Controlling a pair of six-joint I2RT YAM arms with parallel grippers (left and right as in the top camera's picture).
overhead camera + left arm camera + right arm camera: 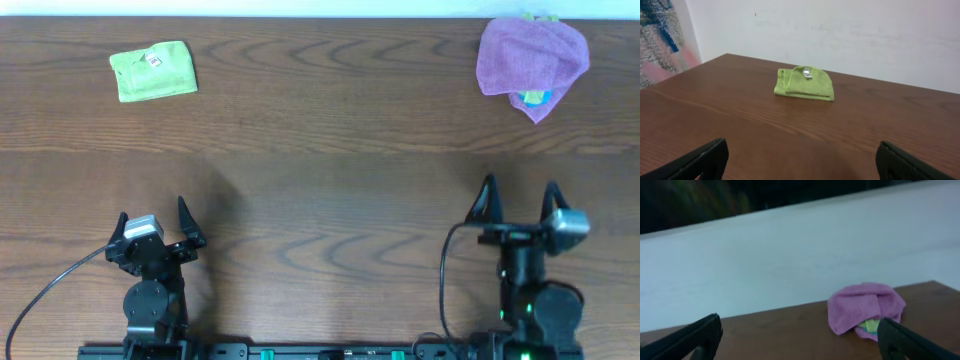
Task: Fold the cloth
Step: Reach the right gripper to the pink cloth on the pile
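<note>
Fingers (700, 161) spread, folded green cloth (153, 71) lengthwise left-right

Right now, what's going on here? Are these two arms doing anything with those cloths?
Nothing is being handled at this moment. The left gripper and the right gripper sit open and empty at the near side of the table. A green cloth lies folded at the far left. A purple cloth lies crumpled at the far right, with something blue and yellow showing beneath.

Wide bare table (330, 150) lies open — the only obstacles a green cloth (152, 71) well beyond the left gripper (152, 212) and a purple cloth heap (532, 60) beyond the right gripper (520, 184).
</note>
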